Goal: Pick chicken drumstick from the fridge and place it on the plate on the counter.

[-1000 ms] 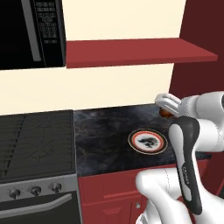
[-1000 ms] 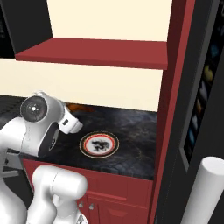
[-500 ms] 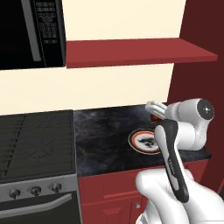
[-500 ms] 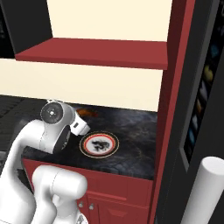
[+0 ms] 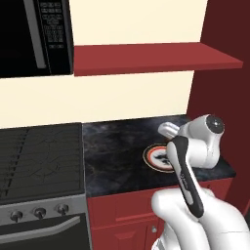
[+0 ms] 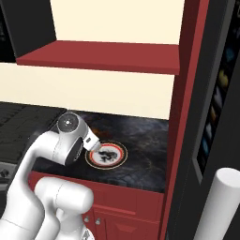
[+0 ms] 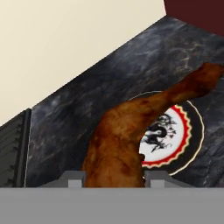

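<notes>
In the hand view my gripper (image 7: 113,177) is shut on the thick end of the chicken drumstick (image 7: 131,131), reddish-brown, its thin end pointing up and to the right. It hangs just above the plate (image 7: 187,133), which has an orange-red rim and a dark motif and lies on the black marbled counter (image 7: 87,100). From the base views the plate (image 5: 155,157) (image 6: 112,161) lies mid-counter, with the hand (image 6: 92,140) over its left edge. The fridge (image 6: 229,70) stands at the right with its silver handle (image 6: 218,201).
A black stovetop with grates (image 5: 39,151) adjoins the counter on the left, under a black microwave (image 5: 29,34). A dark red shelf (image 5: 146,56) hangs over the counter. A tall red panel (image 6: 187,93) bounds the counter on the right.
The arm has carried the drumstick forward and down over the plate. The grip has stayed shut on it.
</notes>
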{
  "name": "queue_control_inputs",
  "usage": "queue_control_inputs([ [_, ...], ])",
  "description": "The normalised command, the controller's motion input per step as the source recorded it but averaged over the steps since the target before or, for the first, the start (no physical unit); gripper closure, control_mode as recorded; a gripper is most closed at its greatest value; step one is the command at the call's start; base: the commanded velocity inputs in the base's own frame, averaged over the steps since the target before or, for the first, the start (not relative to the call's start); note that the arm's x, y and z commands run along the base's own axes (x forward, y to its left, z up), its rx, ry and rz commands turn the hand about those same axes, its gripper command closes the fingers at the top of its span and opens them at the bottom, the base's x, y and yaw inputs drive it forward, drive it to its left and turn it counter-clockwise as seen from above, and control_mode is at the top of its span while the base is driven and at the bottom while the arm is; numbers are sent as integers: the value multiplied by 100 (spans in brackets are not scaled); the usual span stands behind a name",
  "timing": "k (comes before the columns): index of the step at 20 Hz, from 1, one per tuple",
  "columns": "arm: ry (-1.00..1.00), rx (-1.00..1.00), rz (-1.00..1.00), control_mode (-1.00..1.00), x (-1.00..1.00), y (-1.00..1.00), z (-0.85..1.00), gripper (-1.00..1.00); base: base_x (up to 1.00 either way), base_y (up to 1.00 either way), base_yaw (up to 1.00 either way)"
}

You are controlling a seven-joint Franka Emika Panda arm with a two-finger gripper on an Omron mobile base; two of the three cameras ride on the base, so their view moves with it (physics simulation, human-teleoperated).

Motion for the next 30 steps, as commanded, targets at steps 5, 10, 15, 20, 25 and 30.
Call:
queue_control_inputs([
  [5,0,0,0,-100,40,-17,-71,100,0,0,0],
  [10,3,-1,0,-100,48,0,-64,100,0,0,0],
  [15,3,-2,0,-100,27,0,-55,100,0,0,0],
  [20,0,-5,0,-100,20,0,-68,100,0,0,0],
  [25,0,-6,0,-100,19,0,-66,100,0,0,0],
  [30,0,-7,0,-100,14,0,-70,100,0,0,0],
])
